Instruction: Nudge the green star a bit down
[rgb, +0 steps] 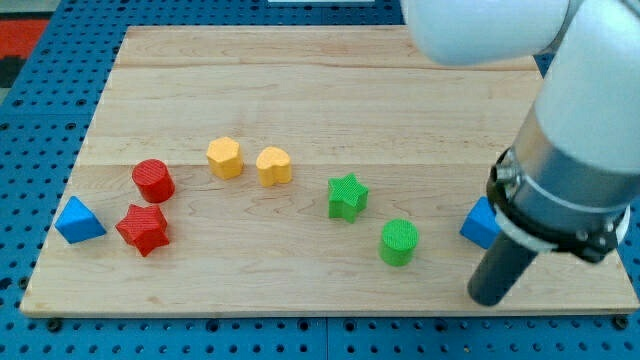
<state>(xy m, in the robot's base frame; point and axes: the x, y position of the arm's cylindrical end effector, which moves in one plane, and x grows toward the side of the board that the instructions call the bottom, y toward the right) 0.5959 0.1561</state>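
Note:
The green star (346, 196) lies on the wooden board (320, 100), right of centre. My tip (490, 299) is near the board's bottom right, well to the right of and below the star. A green cylinder (399, 242) lies between the star and my tip, below and right of the star. The tip touches no block.
A yellow hexagon (225, 157) and a yellow heart-like block (273, 165) lie left of the star. A red cylinder (153, 180), a red star (143, 228) and a blue triangle (78, 221) lie at the left. A blue block (480, 223) is partly hidden behind the arm.

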